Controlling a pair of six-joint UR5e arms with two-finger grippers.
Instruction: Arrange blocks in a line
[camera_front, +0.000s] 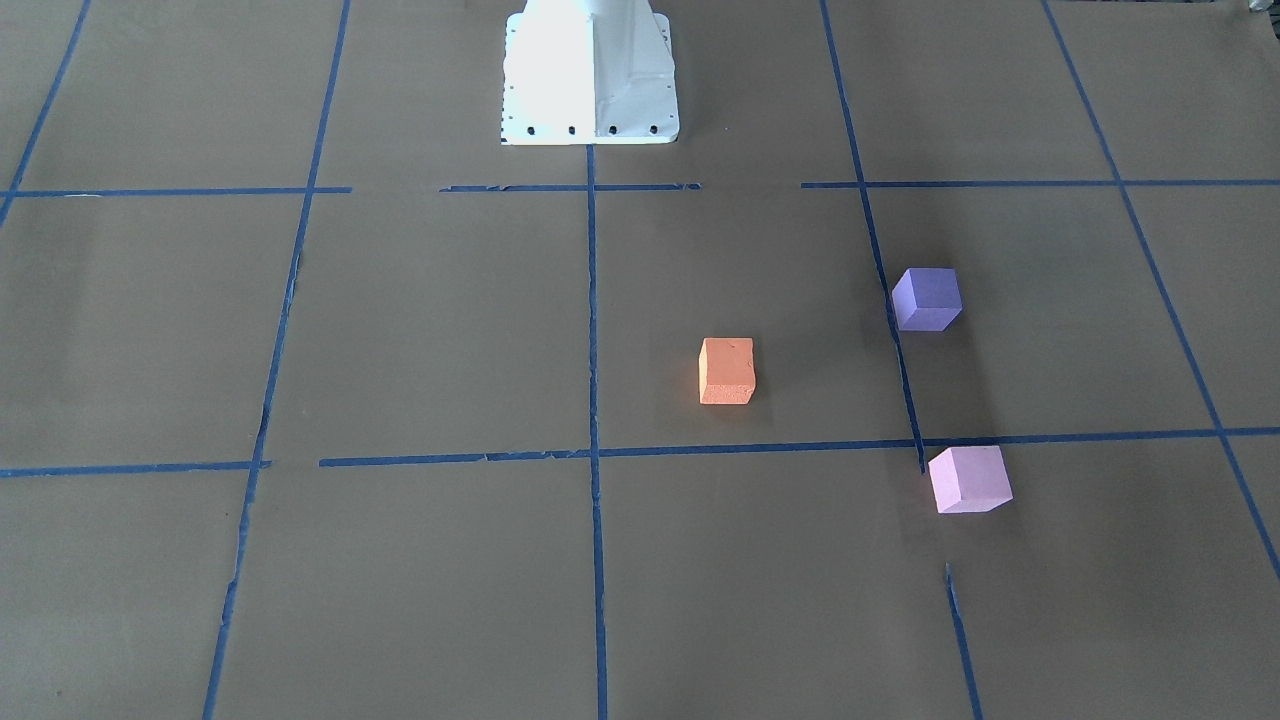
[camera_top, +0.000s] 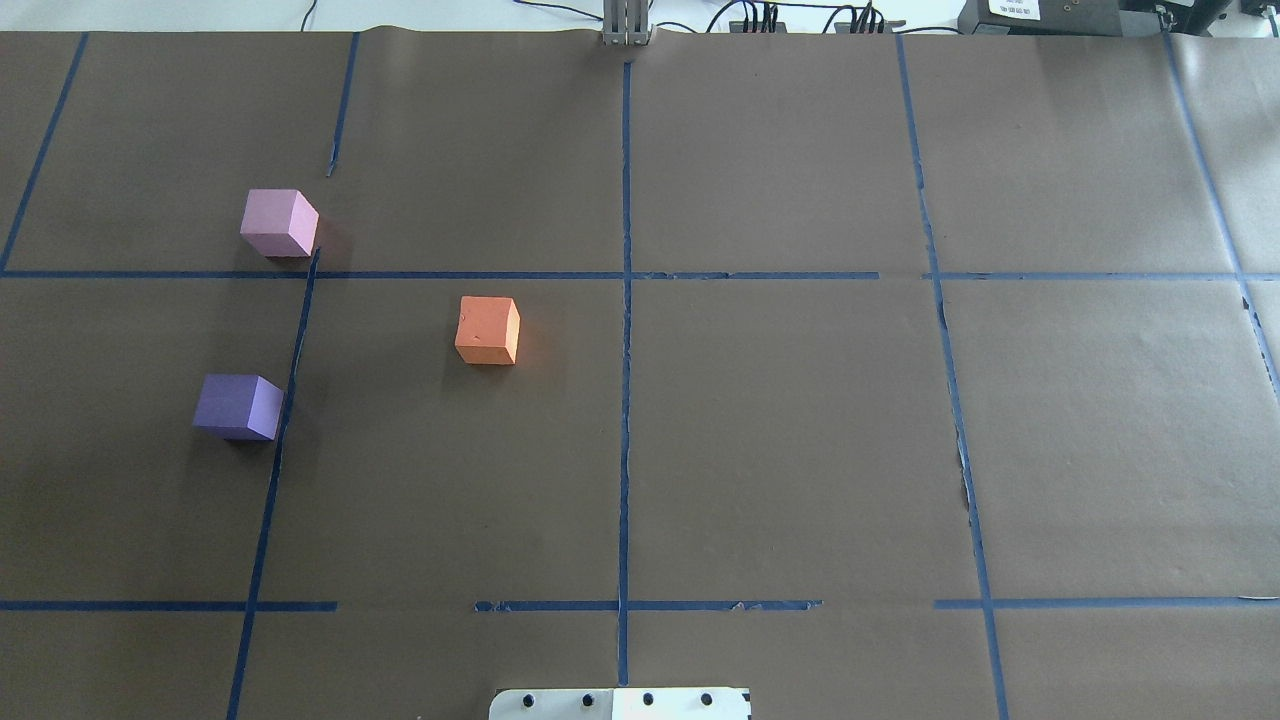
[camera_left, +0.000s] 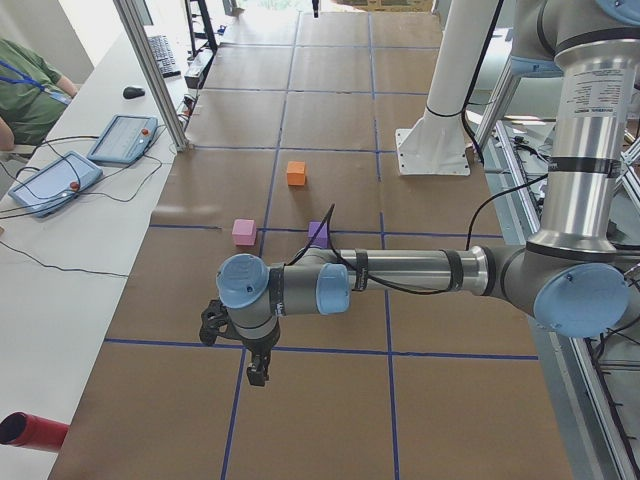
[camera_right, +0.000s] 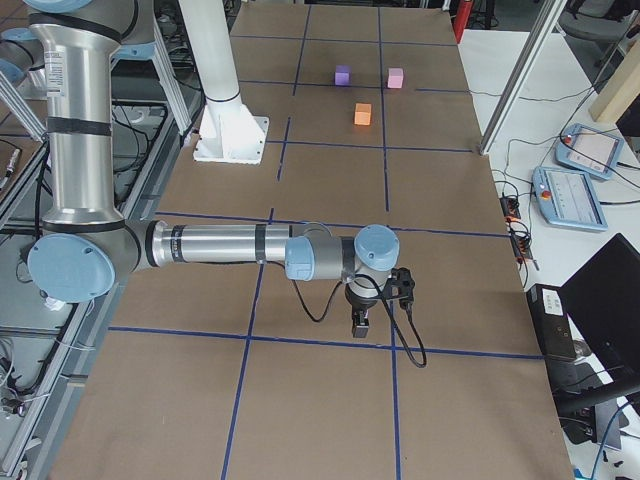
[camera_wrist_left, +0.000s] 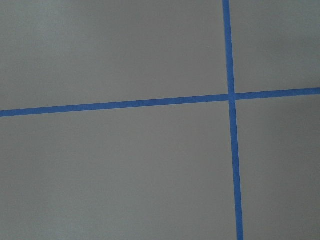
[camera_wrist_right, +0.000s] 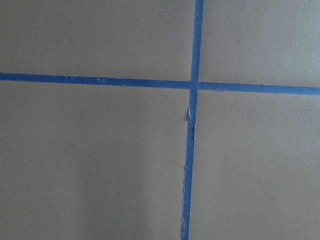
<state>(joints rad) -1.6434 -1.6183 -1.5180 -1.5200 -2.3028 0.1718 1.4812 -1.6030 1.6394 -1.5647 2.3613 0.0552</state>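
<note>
While the three blocks lie scattered on the robot's left half of the table (camera_front: 420, 330), both arms reach out over its far ends.

Facing the robot, the orange block (camera_front: 727, 371) sits alone inside a taped square, the violet block (camera_front: 927, 298) sits just beside a tape line (camera_front: 591, 300), and the pink block (camera_front: 969, 479) sits at a tape crossing, farthest from the robot base (camera_front: 590, 75). From overhead they form a loose triangle, well apart, not a line. From the left end, the left gripper (camera_left: 256, 376) points down, well apart from every block; I cannot tell how far open it is. From the right end, the right gripper (camera_right: 361, 322) hangs likewise, its opening also impossible to tell. Both wrist cameras show only brown paper and crossed tape.
</note>
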